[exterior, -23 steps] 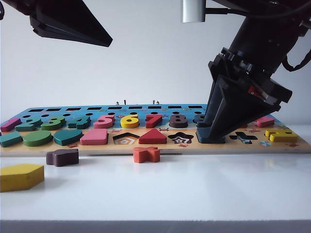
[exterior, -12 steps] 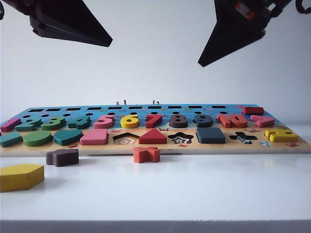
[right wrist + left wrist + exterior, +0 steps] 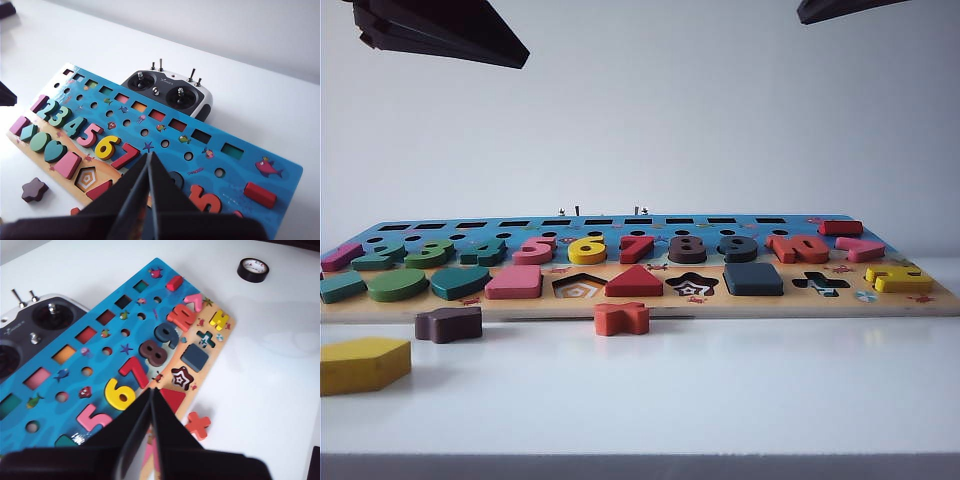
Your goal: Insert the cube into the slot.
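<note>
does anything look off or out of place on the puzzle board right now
Nothing askew: the cube lies flat in its slot. The star, cross and yellow pentagon lie off the board. The left tool and right tool hang shut above.

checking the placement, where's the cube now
In the exterior view the cube sits in the board's front row, right of centre, between the star recess and the cross recess.

From my right wrist camera, the right gripper (image 3: 149, 165) has its two dark fingers pressed together with nothing between them, hanging high over the puzzle board (image 3: 210, 165). Past the board's far edge I see a grey radio controller (image 3: 167, 95) lying on the white table (image 3: 260, 115). A maroon star piece (image 3: 34, 189) lies loose on the table just off the board's near corner.
</note>
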You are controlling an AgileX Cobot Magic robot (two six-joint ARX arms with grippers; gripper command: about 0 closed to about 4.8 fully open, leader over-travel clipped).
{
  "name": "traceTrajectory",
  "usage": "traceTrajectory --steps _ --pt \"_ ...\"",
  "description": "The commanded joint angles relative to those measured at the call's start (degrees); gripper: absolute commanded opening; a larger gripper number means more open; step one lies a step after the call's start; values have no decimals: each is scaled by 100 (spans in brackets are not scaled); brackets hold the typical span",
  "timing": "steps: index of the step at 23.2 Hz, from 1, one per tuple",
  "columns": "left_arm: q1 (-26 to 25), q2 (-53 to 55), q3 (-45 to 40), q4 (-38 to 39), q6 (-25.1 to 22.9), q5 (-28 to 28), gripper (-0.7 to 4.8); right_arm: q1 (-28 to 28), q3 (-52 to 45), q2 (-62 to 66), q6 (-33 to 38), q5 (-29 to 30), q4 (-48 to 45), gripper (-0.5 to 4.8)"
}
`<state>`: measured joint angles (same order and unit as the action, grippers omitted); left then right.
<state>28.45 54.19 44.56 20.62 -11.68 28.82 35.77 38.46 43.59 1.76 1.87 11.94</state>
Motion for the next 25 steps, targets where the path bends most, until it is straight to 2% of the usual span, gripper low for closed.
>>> traceTrajectory --steps 1,7,9,16,25 --pt "-118 -66 26 7 74 -4 17 -149 -258 -361 778 -245 -166 -6" --pt "-409 -175 26 74 76 -33 17 -564 -767 -1014 1513 -358 -162 -6" --pt "-632 -262 24 79 76 -46 17 -909 -1080 -1458 1692 -337 -162 -5" --pt "-1045 -472 20 184 79 -304 17 -1493 -1659 -2719 1696 127 -28 -5" --pt "-1412 -894 -216 339 98 -647 17 -2022 -2258 -4015 2247 168 713 -4"
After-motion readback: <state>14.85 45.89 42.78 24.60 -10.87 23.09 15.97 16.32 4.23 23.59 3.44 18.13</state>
